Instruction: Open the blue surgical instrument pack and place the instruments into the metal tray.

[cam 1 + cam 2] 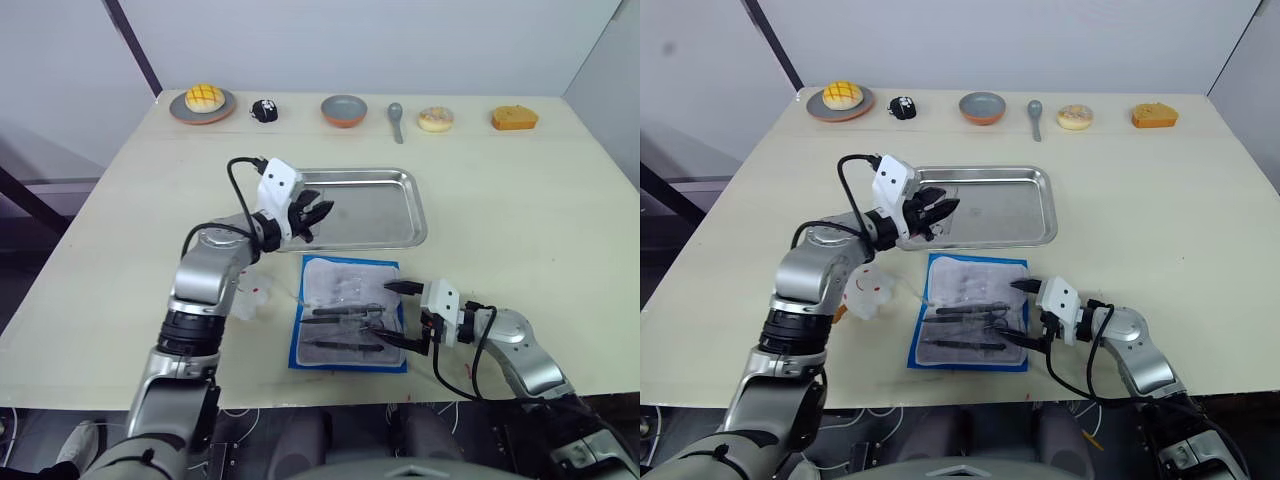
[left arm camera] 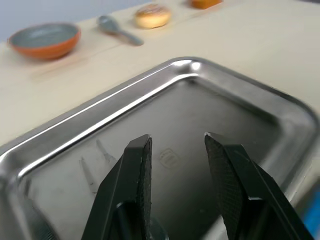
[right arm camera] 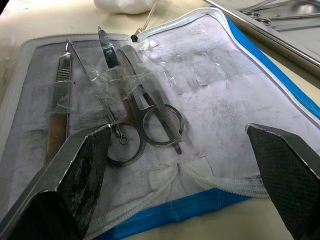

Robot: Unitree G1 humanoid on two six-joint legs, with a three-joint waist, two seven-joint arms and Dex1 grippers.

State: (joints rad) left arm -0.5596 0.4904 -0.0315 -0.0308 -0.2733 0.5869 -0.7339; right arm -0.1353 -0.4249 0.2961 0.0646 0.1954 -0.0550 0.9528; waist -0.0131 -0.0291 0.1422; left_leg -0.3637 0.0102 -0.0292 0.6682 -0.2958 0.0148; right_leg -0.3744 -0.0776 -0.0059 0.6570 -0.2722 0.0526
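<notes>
- The pale bench carries, along its far edge, a plate with a yellow bun, a small black object, a bowl, a grey spoon, a doughnut and an orange cake.
- Mid-bench: the metal tray.
- Near edge: the blue surgical instrument pack (lying open), with a white plush toy beside it.

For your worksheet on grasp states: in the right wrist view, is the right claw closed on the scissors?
No. The right claw is wide open, its fingers either side of the scissors, which lie untouched in the open pack.
</notes>
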